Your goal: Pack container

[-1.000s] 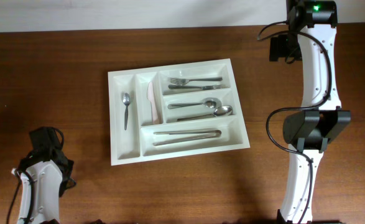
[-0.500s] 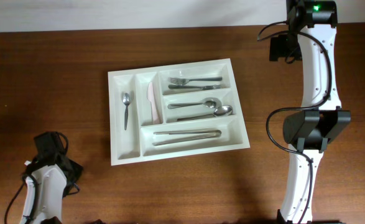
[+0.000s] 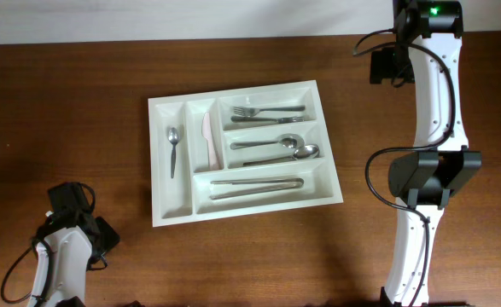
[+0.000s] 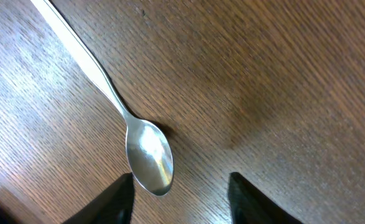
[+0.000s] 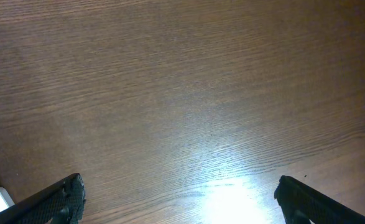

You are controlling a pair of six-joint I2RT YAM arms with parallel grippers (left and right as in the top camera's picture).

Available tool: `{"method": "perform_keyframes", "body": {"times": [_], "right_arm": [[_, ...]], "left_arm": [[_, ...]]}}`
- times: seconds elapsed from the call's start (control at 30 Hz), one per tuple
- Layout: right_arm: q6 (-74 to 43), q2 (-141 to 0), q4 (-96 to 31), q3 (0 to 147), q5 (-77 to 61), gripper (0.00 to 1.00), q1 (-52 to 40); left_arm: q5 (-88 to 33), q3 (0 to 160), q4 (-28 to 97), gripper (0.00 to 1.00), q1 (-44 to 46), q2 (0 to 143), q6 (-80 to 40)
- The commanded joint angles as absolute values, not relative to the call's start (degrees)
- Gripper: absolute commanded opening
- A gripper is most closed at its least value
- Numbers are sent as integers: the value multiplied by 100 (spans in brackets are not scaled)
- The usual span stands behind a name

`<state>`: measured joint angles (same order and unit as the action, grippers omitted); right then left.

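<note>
The large white rectangular plastic cutlery tray [image 3: 171, 200] sits mid-table and already holds cutlery [image 3: 271, 142] in each of its five compartments. At its seven o'clock, the left gripper [image 4: 181, 202] hovers about half open, gripping nothing. Below it lies a loose steel spoon [image 4: 149, 158], handle toward eleven o'clock. The right gripper [image 5: 182, 205], seemingly near two o'clock, gapes empty. This spoon appears left to pack.

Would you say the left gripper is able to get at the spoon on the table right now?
Probably yes: the spoon lies bare on the table, its bowl between the left gripper's parted fingers, with nothing covering it.
</note>
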<state>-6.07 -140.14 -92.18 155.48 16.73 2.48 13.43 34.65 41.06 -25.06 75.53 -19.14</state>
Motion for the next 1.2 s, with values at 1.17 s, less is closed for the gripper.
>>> {"method": "perform_keyframes", "body": {"times": [1.17], "right_arm": [[-672,-13858,-9216,15644,1804,99,233]], "left_arm": [[2150,3293,4097,49,-2530,7502,-1575]]}}
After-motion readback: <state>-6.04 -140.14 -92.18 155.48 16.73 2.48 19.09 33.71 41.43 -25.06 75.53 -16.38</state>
